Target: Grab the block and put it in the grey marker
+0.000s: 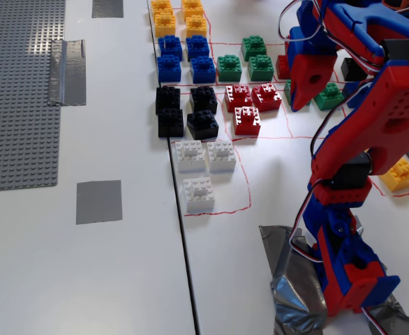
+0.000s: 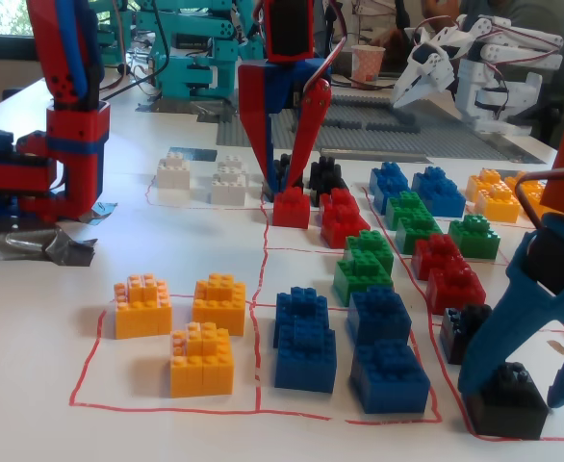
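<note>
Red-and-blue gripper [image 2: 290, 183] points straight down, jaws closed, tips together above a red block [image 2: 291, 208] that sits on the white table [image 2: 166, 423] just below them; no squeeze visible yet. Block is a small studded red brick, square-ish, glossy. In the other fixed view the gripper [image 1: 303, 98] hides it. More red blocks [image 2: 343, 218] lie just right of the jaws, black blocks [image 2: 324, 176] behind, white blocks [image 2: 201, 178] to the left. Grey marker [image 1: 98, 202] sits well apart from the jaws.

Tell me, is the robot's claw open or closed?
Closed. In a fixed view the gripper has its two fingers closed together above a red block, not squeezing it yet.
</note>
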Motion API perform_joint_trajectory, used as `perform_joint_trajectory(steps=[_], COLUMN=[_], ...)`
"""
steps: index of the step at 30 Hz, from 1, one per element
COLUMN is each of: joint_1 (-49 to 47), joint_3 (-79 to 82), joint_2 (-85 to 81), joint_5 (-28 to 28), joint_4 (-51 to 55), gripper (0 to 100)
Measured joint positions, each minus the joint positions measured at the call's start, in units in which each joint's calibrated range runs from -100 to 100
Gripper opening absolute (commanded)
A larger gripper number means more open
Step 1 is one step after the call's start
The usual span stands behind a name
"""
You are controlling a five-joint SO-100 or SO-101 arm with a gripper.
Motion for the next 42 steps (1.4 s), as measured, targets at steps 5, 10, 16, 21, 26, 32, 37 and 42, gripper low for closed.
perform_joint_trajectory(steps=[5,10,16,21,26,32,37,42], joint_1=[4.1,4.7,5.0,4.8,6.2,13.9,19.1,24.9], joint_3=[7.4,8.1,8.1,8.1,6.3,2.1,-1.4,-2.7], joint_2=[-4.5,-4.6,-4.6,-4.6,-4.6,-7.8,-8.2,-8.2], joint_5=[2.6,2.6,2.7,3.3,4.8,10.2,16.4,21.3], joint_4=[-3.4,-3.3,-3.3,-3.0,2.7,6.2,10.3,11.1], gripper=[0,0,0,0,0,0,0,0])
